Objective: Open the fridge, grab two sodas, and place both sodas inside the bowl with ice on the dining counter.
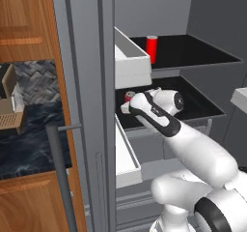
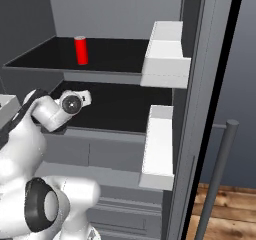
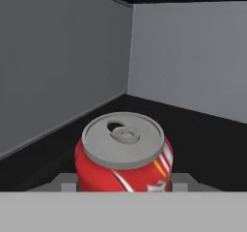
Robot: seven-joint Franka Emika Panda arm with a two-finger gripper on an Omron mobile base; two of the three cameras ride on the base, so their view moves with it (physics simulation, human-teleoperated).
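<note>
**Gripper at the lower-shelf can, fridge open**

You have a small red cylindrical soda can with a silver top right in front of the hand camera, standing upright on the black lower shelf of the tall matte grey fridge. In the hand view the two grey finger tips sit on either side of the can's body, just at its flanks. The jaws are spread about a can's width around it; whether they already press on the metal you cannot tell from these frames.

In the left base view the same can peeks out just beside the two-finger gripper, near the back left corner of that shelf. The white arm reaches in level and low, which I judge keeps the hand under the shelf above and square to the can's side.

The second red can stands upright on the black upper shelf, well apart from the gripper, towards the front edge. It is untouched.

The fridge door stands swung wide, its white door bins beside the shelves and its long grey bar handle further out, leaving the reach clear. The brown wooden cabinets lie beyond the fridge's left side.

Judged from this, the first grasp is in hand, and nothing has gone to the bowl.
</note>
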